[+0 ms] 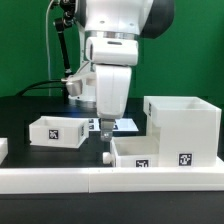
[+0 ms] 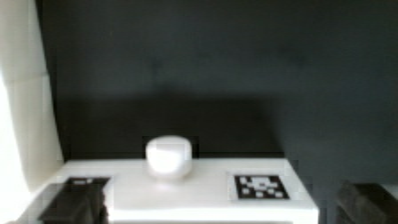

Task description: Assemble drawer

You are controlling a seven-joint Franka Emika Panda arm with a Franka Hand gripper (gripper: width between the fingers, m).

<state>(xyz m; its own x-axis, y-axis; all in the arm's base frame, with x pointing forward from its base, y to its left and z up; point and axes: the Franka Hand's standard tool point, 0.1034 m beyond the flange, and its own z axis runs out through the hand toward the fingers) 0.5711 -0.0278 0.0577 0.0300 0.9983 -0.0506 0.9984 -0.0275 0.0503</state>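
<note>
The gripper [image 1: 105,130] hangs wide open, holding nothing, just above the knob [image 1: 105,157] of the near tray [image 1: 150,153]. That tray's long axis runs left-right in the exterior view, with the knob end to the left. It lies just left of the shell [image 1: 185,122]; the second tray [image 1: 55,131] sits well apart, left.

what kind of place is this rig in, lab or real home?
Most likely a robotics lab bench: a plain green backdrop, a black tabletop, and a small white tray and cube-like shell bearing square marker tags, under a Panda arm.
</note>
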